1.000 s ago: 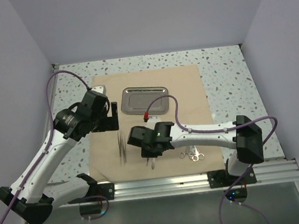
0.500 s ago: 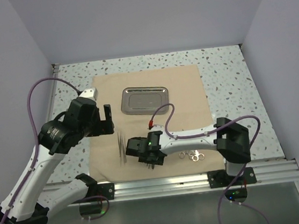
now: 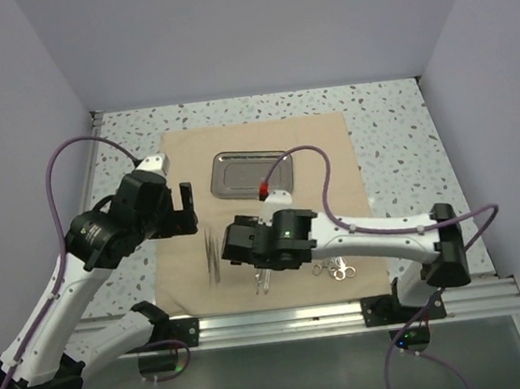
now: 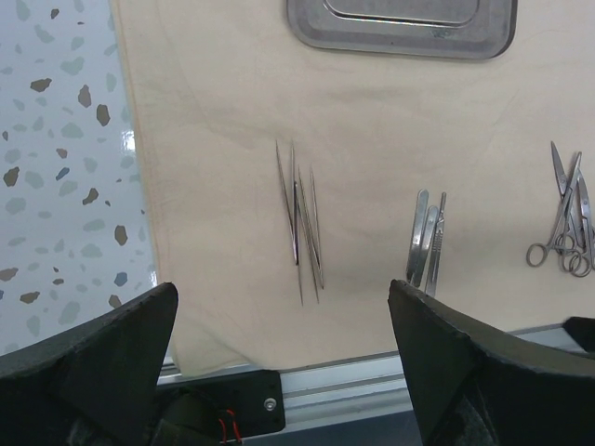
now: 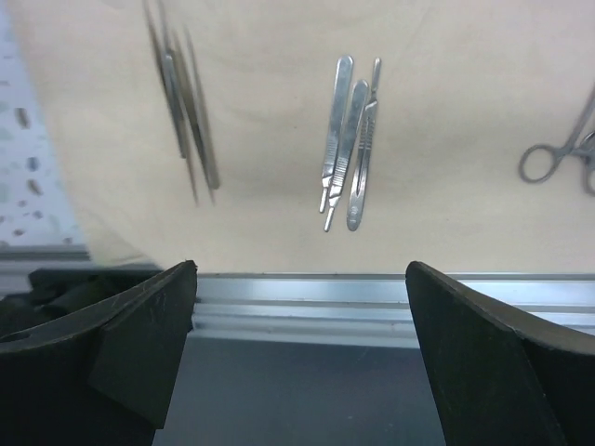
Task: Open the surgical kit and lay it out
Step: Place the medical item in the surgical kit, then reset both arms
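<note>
On the speckled table (image 3: pixel 395 141) the tan cloth (image 3: pixel 322 159) lies spread flat, its near edge along the metal rail (image 3: pixel 348 311). At the far part of the cloth sits the steel tray (image 3: pixel 251 174), long side across. Nearer the rail, three groups of instruments lie in a row, each apart from the next. A tight bunch of thin tweezers (image 4: pixel 302 223) lies close to the cloth's left edge with tips both toward the rail and away from it; how many there are I cannot tell. Three slim flat handles (image 5: pixel 349 139) lie side by side and touching in the middle. A small heap of ring-handled scissors (image 4: pixel 562 223) lies to the right, rings toward the rail. The left gripper (image 4: pixel 282 297) hangs above the cloth's left side, fingers spread wide with nothing between them, the tweezers below and between the two fingers in its wrist view. The right gripper (image 5: pixel 299 269) hovers over the near middle of the cloth, above the flat handles, and it too is spread wide and empty.
</note>
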`<action>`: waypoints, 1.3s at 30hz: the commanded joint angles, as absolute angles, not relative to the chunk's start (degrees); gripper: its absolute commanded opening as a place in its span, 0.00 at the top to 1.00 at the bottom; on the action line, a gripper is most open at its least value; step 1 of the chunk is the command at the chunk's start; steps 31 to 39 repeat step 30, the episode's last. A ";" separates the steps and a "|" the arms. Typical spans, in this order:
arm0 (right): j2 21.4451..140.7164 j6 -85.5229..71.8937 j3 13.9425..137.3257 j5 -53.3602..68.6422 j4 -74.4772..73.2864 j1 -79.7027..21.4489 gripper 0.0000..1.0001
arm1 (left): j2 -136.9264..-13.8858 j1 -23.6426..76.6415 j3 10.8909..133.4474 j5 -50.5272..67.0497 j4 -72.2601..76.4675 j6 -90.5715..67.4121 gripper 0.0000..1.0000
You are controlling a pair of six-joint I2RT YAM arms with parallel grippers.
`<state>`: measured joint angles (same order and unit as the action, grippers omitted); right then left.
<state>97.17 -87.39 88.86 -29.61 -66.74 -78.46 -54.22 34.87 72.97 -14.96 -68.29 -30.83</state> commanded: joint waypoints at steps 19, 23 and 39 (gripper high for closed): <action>46.06 -47.65 80.49 -53.42 -60.19 -79.19 0.01 | -60.91 34.37 71.01 -29.08 -50.55 -27.25 0.00; 47.28 -47.81 83.67 -57.47 -64.86 -79.19 0.02 | -60.99 34.10 71.63 -31.90 -48.78 -29.00 0.00; 47.02 -40.25 82.00 -58.00 -62.84 -79.10 0.02 | -64.86 33.40 73.39 -36.72 -49.91 -30.41 0.00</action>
